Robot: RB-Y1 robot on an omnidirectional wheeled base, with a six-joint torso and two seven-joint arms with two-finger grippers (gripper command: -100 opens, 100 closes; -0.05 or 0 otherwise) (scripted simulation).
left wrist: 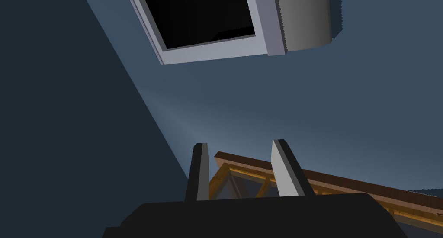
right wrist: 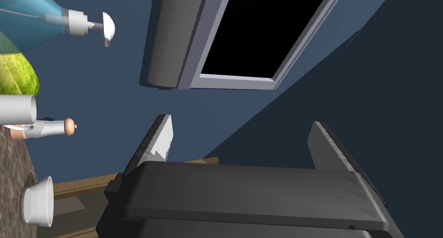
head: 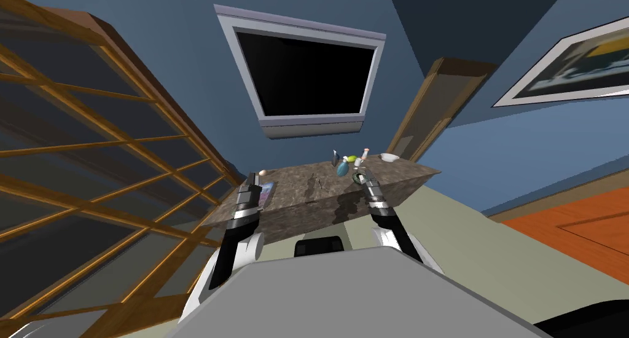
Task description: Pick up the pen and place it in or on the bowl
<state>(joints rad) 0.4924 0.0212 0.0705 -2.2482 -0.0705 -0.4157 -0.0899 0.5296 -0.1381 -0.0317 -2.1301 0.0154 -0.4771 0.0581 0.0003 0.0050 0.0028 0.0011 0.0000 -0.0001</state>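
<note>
Hovering over the near edge of a stone-topped table (head: 289, 184), both grippers point toward the far wall. The left gripper (left wrist: 240, 170) is toward the table's left end; its two fingers stand apart with nothing between them. Just beside it a flat book (head: 268, 193) lies on the stone, and a small pale ball (head: 263, 173) sits a little beyond that. The right gripper (right wrist: 242, 140) is toward the table's right side, its fingers spread wide and empty. A dark ring (head: 355, 178) lies on the table close by its tips.

Farther back on the right half of the table stands a cluster of small things: a blue pump bottle (right wrist: 30, 19), a yellow-green lump (right wrist: 17, 75), a white cylinder (right wrist: 17, 109) and a white bottle with a pinkish cap (right wrist: 47, 128). A thin dark pointed thing (head: 335, 155) rises just beside the pump bottle. It may be the pen, but it is too small to tell.

The white bowl (right wrist: 41, 201) sits on the stone at the far right corner, apart from the cluster and well apart from both grippers. Behind the table, a grey-framed black panel (head: 307, 76) hangs on the blue wall. A wooden door frame (head: 430, 107) stands to its right.
</note>
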